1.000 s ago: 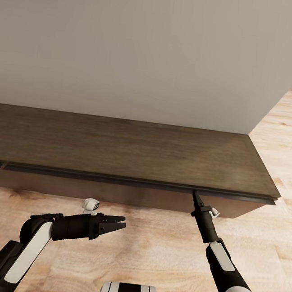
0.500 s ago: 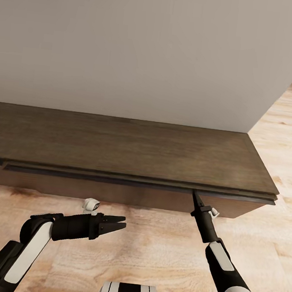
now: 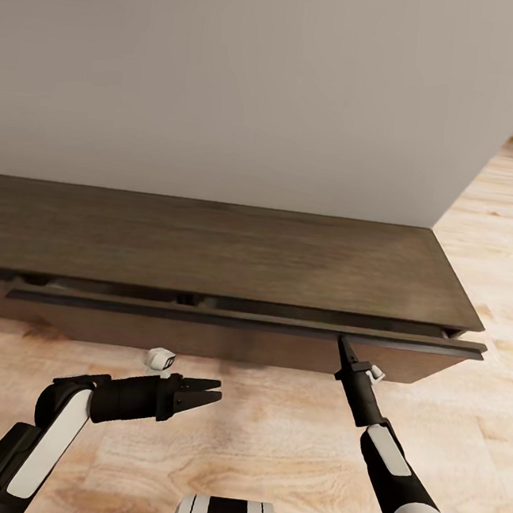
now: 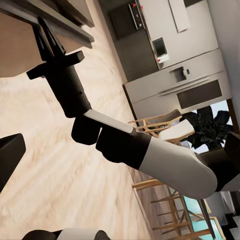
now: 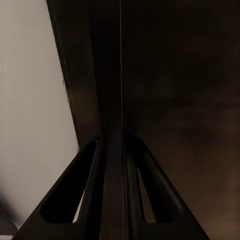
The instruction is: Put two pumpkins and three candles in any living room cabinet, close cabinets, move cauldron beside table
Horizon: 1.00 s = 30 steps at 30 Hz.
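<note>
Dark-brown wood runs across your head view: the cabinet (image 3: 225,249) stands against the wall, its wide front (image 3: 241,319) pulled slightly out, leaving a dark gap. Your right gripper (image 3: 344,344) pinches that front's top edge. Your left gripper (image 3: 214,391) hovers over the floor (image 3: 267,441), fingers slightly spread, holding nothing.

No readable text, labels or numbers, kitchen appliances perhaps too blurred
</note>
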Motion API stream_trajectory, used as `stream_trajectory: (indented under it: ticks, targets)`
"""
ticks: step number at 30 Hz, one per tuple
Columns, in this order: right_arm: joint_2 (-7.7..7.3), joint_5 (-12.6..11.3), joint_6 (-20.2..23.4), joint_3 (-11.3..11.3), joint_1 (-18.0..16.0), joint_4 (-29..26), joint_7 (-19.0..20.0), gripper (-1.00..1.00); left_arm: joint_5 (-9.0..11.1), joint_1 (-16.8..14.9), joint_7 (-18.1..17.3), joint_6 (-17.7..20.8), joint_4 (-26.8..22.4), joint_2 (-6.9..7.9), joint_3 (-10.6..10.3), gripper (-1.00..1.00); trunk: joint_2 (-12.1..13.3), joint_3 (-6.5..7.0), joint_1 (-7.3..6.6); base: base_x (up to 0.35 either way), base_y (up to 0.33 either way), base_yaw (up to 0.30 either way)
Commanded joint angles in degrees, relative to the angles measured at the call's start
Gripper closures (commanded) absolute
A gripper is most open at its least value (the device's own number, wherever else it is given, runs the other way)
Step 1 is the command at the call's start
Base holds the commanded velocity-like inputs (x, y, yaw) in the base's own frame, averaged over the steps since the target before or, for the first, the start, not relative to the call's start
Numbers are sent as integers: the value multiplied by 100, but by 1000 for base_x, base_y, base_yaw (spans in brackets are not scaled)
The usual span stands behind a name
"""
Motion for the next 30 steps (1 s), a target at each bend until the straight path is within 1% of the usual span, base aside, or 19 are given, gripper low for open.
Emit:
stream_trajectory:
  ticks: [1, 30]
  targets:
    - [1, 21, 44, 50, 1, 99, 19, 100, 21, -4, 1, 26, 1, 3, -6, -100, -1, -4, -2, -149, 0, 0]
    - [1, 20, 44, 78, 1, 99, 28, 100, 23, -4, -2, 25, 1, 3, -6, -100, -1, -4, -2, -76, 0, 0]
